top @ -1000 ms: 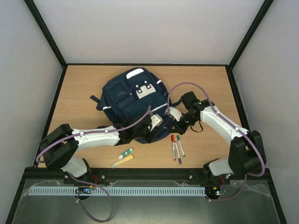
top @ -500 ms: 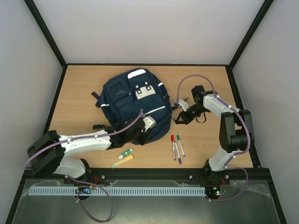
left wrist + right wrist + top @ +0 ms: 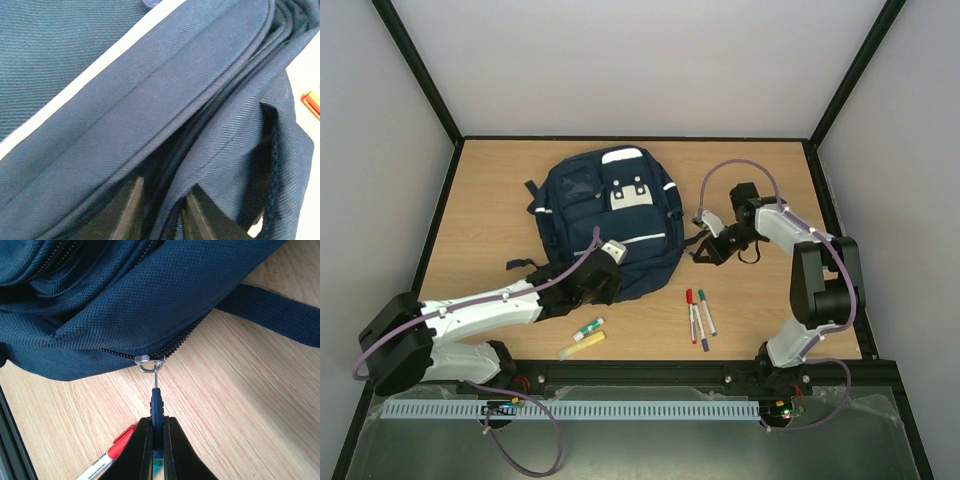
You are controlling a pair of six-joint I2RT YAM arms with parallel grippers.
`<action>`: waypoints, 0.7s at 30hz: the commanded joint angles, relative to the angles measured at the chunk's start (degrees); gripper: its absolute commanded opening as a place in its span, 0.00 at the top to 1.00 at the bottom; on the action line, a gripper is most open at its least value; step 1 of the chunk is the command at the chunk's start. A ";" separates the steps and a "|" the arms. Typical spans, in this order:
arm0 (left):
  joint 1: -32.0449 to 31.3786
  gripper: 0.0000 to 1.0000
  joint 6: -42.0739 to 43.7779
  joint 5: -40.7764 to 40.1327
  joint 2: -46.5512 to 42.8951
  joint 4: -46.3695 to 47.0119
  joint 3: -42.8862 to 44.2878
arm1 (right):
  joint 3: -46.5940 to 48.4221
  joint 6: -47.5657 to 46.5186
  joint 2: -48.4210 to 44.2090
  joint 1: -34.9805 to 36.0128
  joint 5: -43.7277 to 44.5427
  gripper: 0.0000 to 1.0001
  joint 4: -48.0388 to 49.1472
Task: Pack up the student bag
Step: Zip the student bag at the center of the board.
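**Item inspected:** student bag (image 3: 582, 215), lying flat on the wooden surface (image 3: 485, 190) with its front face up. It sits left of centre and towards the back, top end pointing away from the arm bases. The fabric is navy blue, and a fine weave shows at close range. A grey-white square patch (image 3: 627, 198) sits on the upper front pocket. White reflective stripes (image 3: 645, 240) cross the lower front and mark both sides, and a pale panel shows at the top end. Dark straps trail out at the left side. One strap (image 3: 280, 315) lies flat on the wood at the right.

**Left pincer (image 3: 162, 212):** at the bag's near edge, among layered folds. The fingers stand slightly apart astride a dark seam. Whether they pinch it cannot be determined.

**Right pincer (image 3: 157, 424):** at the bag's right side, low over the wood. The fingers are together, clamped on the blue zip pull (image 3: 157, 404). The pull hangs by a thin wire link from the metal slider (image 3: 148, 361), which sits on the zip along the bag's edge.

**Other items:** three marker pens (image 3: 696, 322) lie side by side on the wood near the bag's near right corner, apart from it. A yellow highlighter (image 3: 582, 346) and a small green-capped stick (image 3: 588, 326) lie close to the front edge, nearer the arm bases than the left pincer.
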 commanded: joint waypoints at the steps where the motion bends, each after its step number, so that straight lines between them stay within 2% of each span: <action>1: 2.28 0.65 0.68 -4.13 -2.77 -2.12 -0.62 | -2.71 0.05 -4.74 0.84 1.49 0.99 -4.24; 3: 0.71 0.54 2.45 -1.50 -3.44 -0.27 -0.06 | -4.42 -0.04 -7.30 4.06 1.09 0.99 -4.24; 7: -1.49 0.46 5.61 4.61 -5.51 5.39 0.32 | -6.11 0.86 -12.06 9.91 0.31 0.99 -3.86; 15: -1.71 0.43 9.38 13.73 0.69 14.23 1.40 | -5.72 3.52 -16.75 15.33 -2.89 0.99 -4.42; 18: -1.71 0.40 10.17 13.43 5.26 15.40 3.33 | -5.10 3.52 -16.75 15.61 -2.98 0.99 -5.09; 21: -1.71 0.43 11.57 12.09 8.42 16.58 4.93 | -5.11 3.26 -16.94 15.66 -2.85 0.99 -5.62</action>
